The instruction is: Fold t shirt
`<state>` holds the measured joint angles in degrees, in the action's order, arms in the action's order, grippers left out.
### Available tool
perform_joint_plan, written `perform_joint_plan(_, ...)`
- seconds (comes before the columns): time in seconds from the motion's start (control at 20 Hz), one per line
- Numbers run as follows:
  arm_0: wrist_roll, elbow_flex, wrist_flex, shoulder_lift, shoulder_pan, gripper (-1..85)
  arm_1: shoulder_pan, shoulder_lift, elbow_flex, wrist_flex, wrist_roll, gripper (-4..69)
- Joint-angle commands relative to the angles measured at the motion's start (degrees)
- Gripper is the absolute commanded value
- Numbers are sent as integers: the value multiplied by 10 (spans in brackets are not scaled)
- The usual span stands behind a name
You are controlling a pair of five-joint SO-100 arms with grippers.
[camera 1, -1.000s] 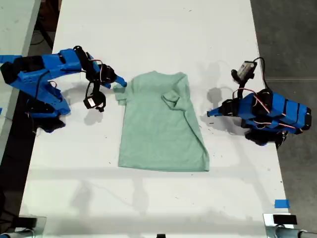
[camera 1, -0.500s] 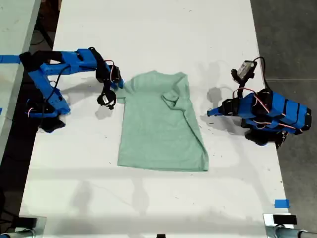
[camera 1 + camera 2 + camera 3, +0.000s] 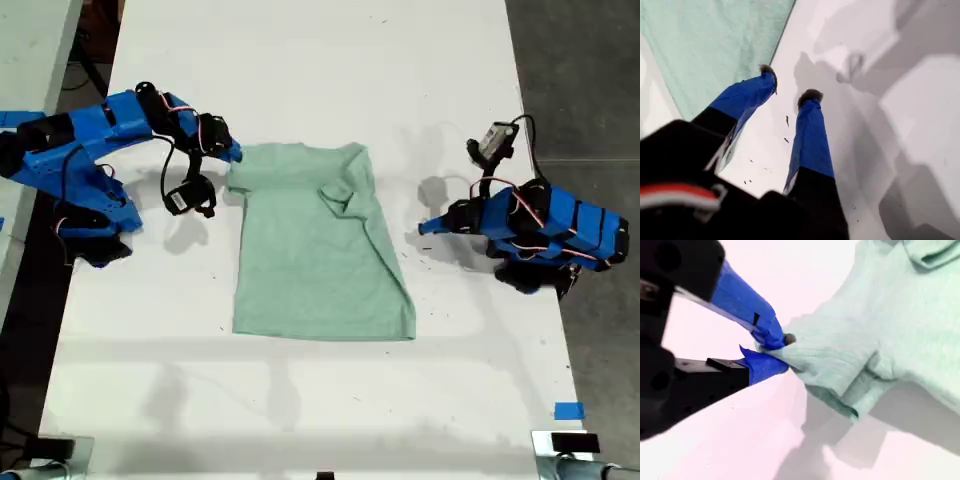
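Note:
The pale mint-green t shirt (image 3: 315, 250) lies on the white table (image 3: 300, 60), with the sleeve on the exterior view's right folded onto its body. My second gripper (image 3: 234, 157) is at the shirt's sleeve on the exterior view's left. The second wrist view shows it (image 3: 785, 352) shut on that sleeve, whose fabric (image 3: 880, 335) is bunched and lifted at the tips. My first gripper (image 3: 425, 228) rests low over the table just off the shirt's edge on the exterior view's right. It (image 3: 789, 84) is open and empty, with the shirt's side edge (image 3: 715, 45) beside one finger.
Both arm bases stand at the table's side edges in the exterior view. A blue tape square (image 3: 568, 411) sits near the table's lower right corner in that view. Grey floor (image 3: 590, 60) lies past the table's right edge there.
My second gripper has pulled the sleeve up and toward the exterior view's left, and the whole shirt has shifted slightly that way. The first arm has not moved.

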<state>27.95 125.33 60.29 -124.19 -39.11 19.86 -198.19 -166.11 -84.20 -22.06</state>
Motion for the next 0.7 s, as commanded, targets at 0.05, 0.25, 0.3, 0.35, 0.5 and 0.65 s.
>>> perform_joint_plan(0.05,-12,-102,-112,78,76,0,-1,-24,4,-2,-3,124)
perform_joint_plan(0.25,3,-355,-162,367,126,0,-7,-24,5,-4,4,124)
perform_joint_plan(0.3,16,-430,-154,447,125,0,-7,-24,4,-5,4,124)
perform_joint_plan(0.35,17,-507,-130,525,121,41,-8,-24,4,-5,5,124)
perform_joint_plan(0.5,17,-669,-28,650,101,260,-12,-24,5,-7,8,125)
perform_joint_plan(0.65,18,-674,82,532,93,275,-10,-24,5,-5,4,125)
